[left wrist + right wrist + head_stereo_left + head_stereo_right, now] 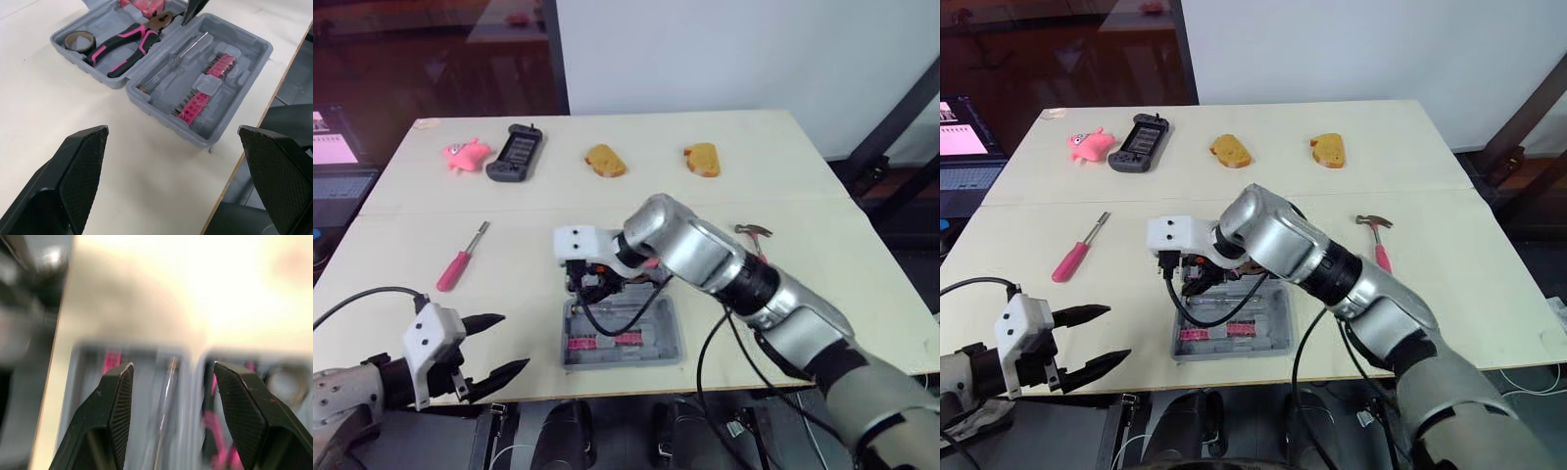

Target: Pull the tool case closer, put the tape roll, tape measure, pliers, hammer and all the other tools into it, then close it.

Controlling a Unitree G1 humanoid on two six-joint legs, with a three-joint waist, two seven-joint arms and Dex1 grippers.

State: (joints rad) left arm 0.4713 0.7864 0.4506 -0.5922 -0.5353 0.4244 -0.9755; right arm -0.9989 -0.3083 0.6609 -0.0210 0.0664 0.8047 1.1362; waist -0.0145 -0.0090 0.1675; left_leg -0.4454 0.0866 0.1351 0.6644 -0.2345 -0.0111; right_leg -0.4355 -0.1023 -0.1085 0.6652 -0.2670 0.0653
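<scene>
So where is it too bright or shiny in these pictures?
Right wrist view: the table glows very bright past the case. Left eye view: the dark pane behind the table mirrors a pale tabletop. Left wrist view: soft, even light, with no glare on the case.

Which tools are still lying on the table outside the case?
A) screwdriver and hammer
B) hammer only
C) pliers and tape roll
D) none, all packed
A: the pink-handled screwdriver lies on the table to the left of the tool case and the hammer to its right, while the pliers and tape roll already sit inside the open case.
</scene>
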